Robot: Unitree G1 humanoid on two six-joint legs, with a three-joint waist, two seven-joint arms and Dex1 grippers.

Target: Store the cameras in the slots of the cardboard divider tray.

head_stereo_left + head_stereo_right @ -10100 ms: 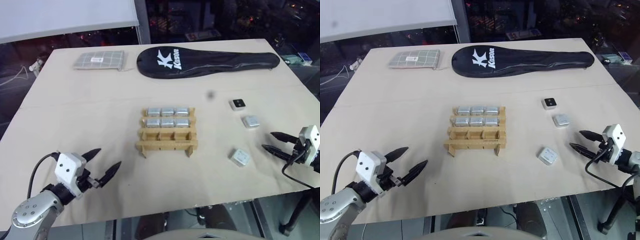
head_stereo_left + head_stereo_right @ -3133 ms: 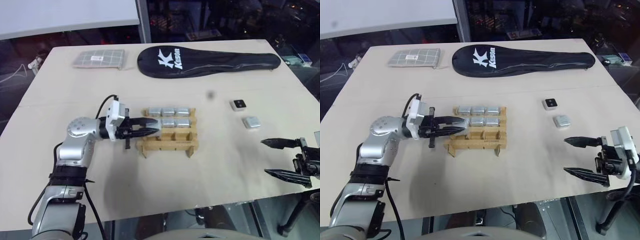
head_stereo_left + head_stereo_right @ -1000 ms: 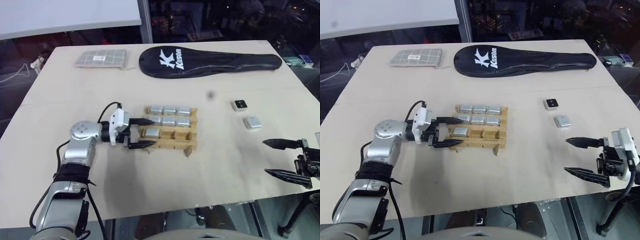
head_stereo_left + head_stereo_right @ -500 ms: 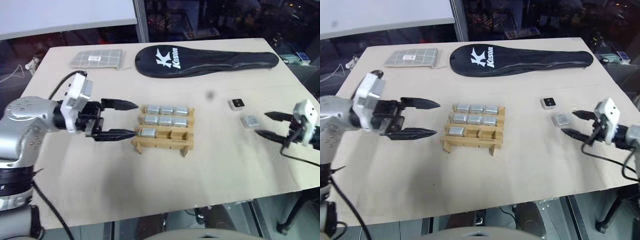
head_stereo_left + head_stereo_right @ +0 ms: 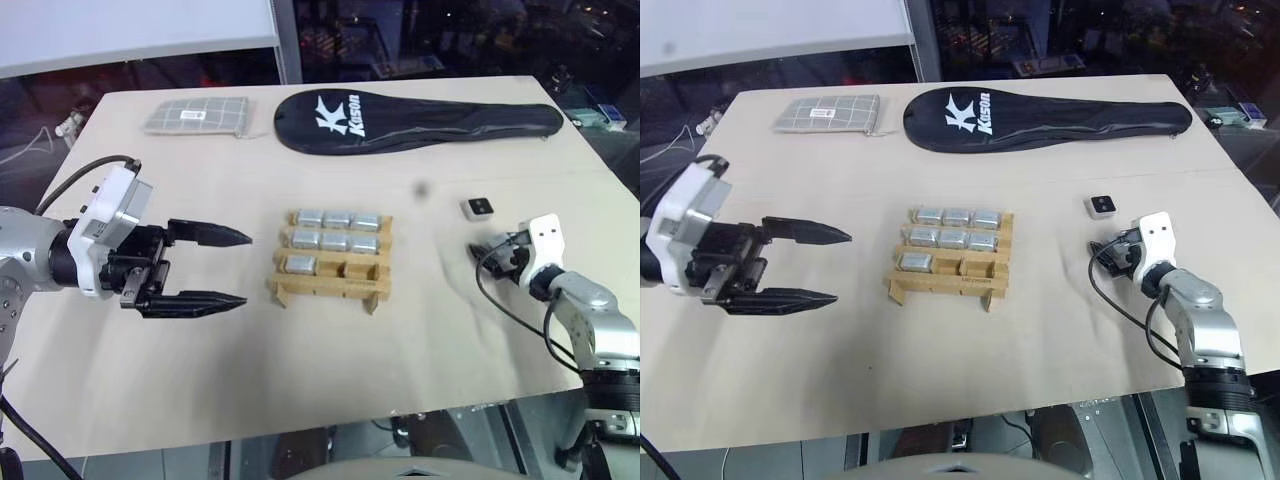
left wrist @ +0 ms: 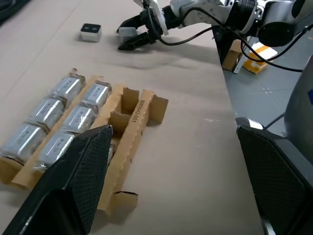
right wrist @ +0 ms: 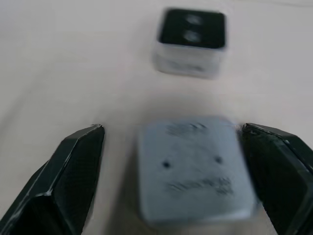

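Observation:
The cardboard divider tray (image 5: 330, 280) stands mid-table. Its back and middle rows each hold three silver cameras (image 5: 337, 219), and the front row has one camera (image 5: 300, 264) in its left slot. My left gripper (image 5: 245, 268) hovers open and empty to the left of the tray. At the right, my right gripper (image 7: 172, 127) is open, its fingers on either side of a grey camera (image 7: 195, 166) lying on the table. Just beyond it lies a white camera with a black square (image 5: 478, 208).
A long black racket cover (image 5: 420, 120) and a grey checked pouch (image 5: 197, 117) lie along the far edge. The table's right edge runs close behind my right arm (image 5: 585, 310). Bare tabletop (image 5: 330, 370) stretches in front of the tray.
My left gripper has drawn back from the tray, up and to the left, leaving a camera in the front left slot. My right gripper has moved forward around the grey camera.

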